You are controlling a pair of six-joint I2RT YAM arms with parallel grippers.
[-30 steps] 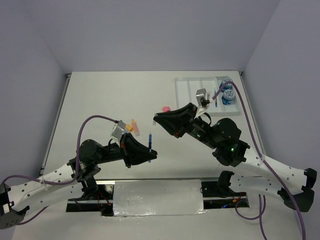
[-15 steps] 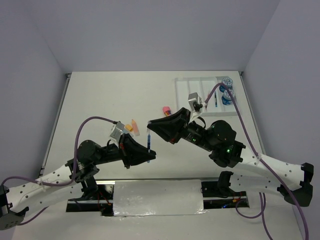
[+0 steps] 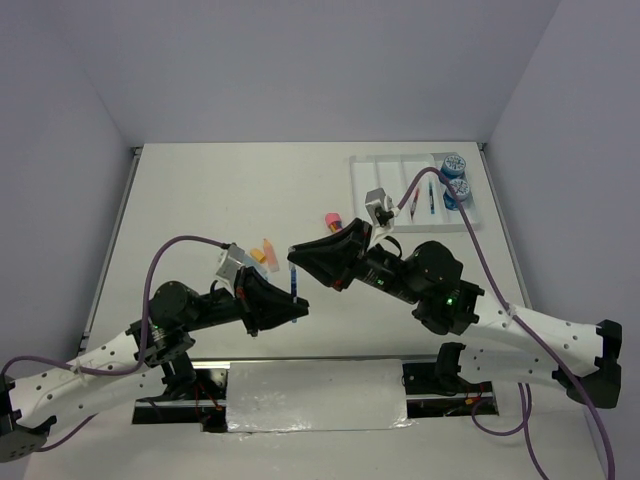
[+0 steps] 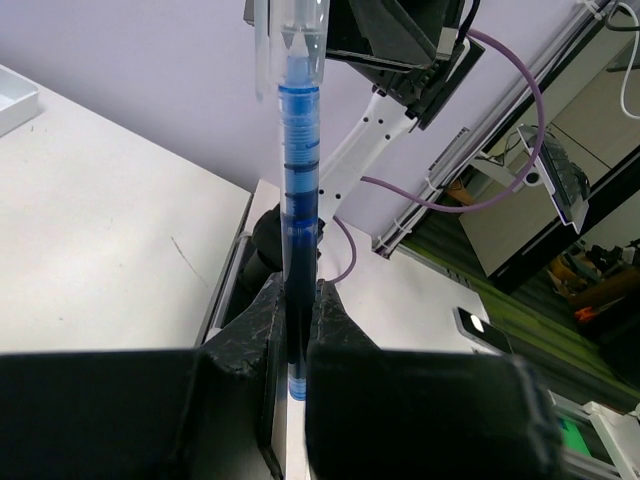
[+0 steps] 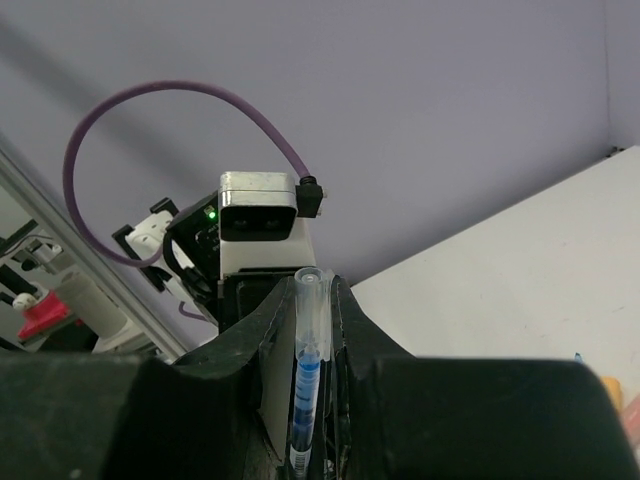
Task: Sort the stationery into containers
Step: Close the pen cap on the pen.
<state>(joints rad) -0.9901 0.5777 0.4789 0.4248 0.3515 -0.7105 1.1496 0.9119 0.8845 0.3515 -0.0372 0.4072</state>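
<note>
A blue pen with a clear cap stands upright above the table's near middle. My left gripper is shut on its lower end; in the left wrist view the pen rises from between the left gripper's black fingers. My right gripper has brought the cap down over the pen's tip. The right wrist view shows the pen lying along the narrow slot of that gripper, both fingers close against it. The white tray at the far right holds two thin pens and two blue rolls.
A pink piece lies mid-table beyond the grippers. An orange piece rests beside the left wrist. The right arm's purple cable loops over the tray's near end. Both arms meet near the table's front edge.
The right gripper has travelled left and toward the front, from beside the pink piece to over the pen's tip, carrying the cap. The left gripper kept its hold and drifted slightly left.
</note>
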